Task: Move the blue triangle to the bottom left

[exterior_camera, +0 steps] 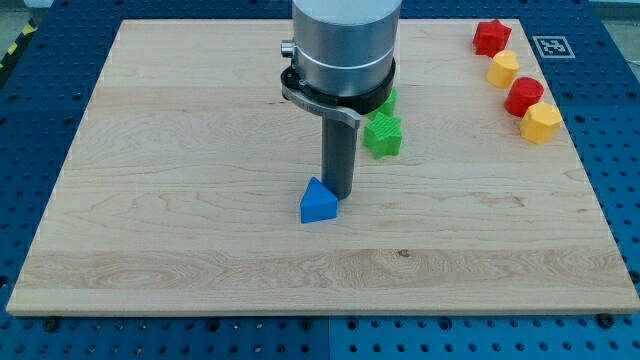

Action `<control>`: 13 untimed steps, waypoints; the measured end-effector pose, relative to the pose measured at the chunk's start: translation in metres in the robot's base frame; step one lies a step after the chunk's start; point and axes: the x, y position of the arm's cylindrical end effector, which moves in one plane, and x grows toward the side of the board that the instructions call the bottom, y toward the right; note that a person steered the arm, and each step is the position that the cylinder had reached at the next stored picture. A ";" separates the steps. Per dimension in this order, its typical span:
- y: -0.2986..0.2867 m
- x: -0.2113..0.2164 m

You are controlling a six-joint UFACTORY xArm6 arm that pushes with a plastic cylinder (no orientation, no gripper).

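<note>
The blue triangle (318,203) lies near the middle of the wooden board (180,150), a little below centre. My tip (337,194) stands right against the triangle's upper right side, touching it. The rod rises from there into the grey arm body (340,45) at the view's top. The board's bottom left corner is far to the left of the triangle.
A green star block (382,134) sits just right of the rod, with a second green block (389,99) partly hidden behind the arm. At the top right stand a red star (490,36), a yellow block (503,68), a red block (523,95) and a yellow block (540,122).
</note>
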 end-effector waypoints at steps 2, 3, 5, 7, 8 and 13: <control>-0.006 0.026; -0.006 0.030; -0.021 0.036; -0.068 0.036; -0.092 0.036; -0.098 0.067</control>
